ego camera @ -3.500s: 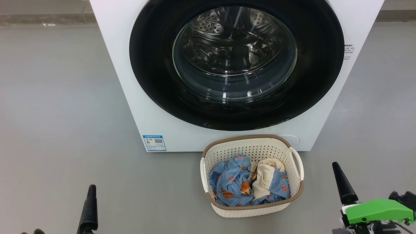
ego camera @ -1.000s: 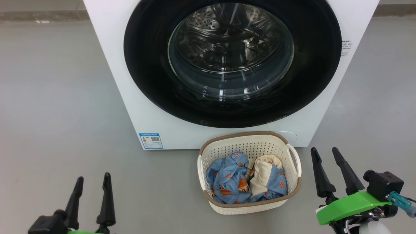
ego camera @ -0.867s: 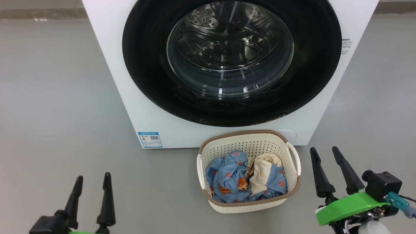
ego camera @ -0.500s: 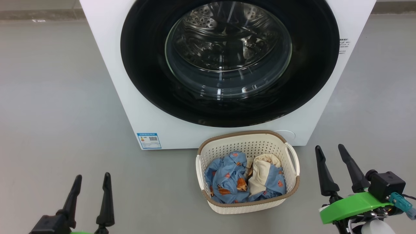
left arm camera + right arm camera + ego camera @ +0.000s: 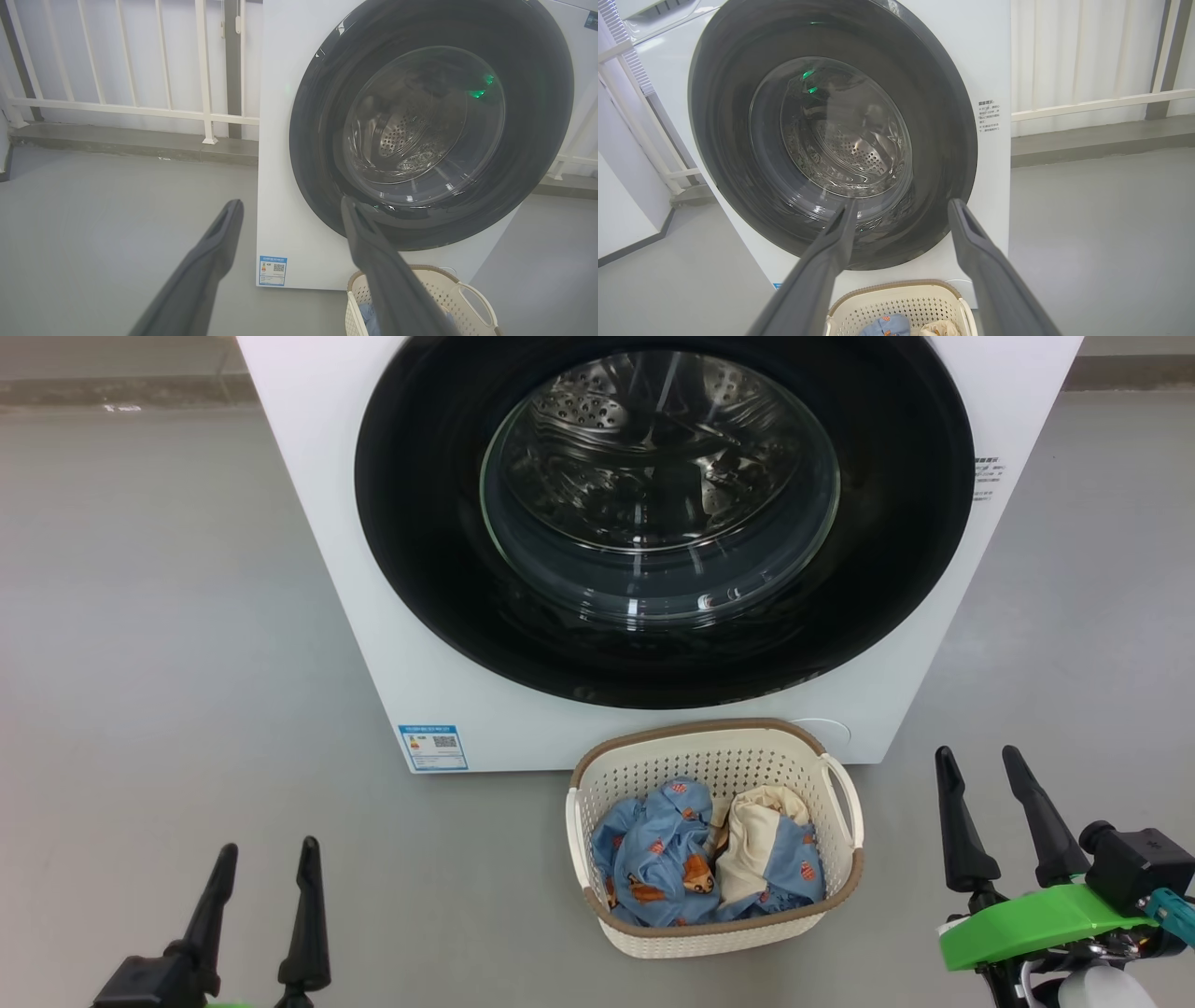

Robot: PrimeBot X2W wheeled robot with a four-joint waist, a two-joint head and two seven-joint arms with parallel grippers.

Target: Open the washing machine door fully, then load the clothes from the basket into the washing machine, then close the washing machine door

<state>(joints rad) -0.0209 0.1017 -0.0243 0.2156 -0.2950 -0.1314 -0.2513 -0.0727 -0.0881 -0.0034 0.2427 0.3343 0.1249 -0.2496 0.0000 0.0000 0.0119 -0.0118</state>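
Note:
The white washing machine (image 5: 401,644) stands ahead with its round glossy black door (image 5: 439,569) shut flat against the front; the steel drum shows through the glass window. On the floor before it sits the cream basket (image 5: 719,761), holding the blue printed and cream-yellow clothes (image 5: 705,859). My left gripper (image 5: 268,854) is open at the lower left, well left of the basket. My right gripper (image 5: 978,758) is open at the lower right, just right of the basket. Both wrist views look at the door (image 5: 532,140) (image 5: 938,116) past open fingers (image 5: 219,233) (image 5: 971,228), and each shows the basket's rim (image 5: 434,268) (image 5: 896,285).
Grey floor (image 5: 168,616) spreads on both sides of the machine. A white railing (image 5: 140,107) on a low kerb runs behind it at the left, and white panels with a rail (image 5: 1092,105) stand behind at the right.
The head camera has shifted a little, sliding the whole scene slightly down. My right gripper has risen a little. The left gripper holds still.

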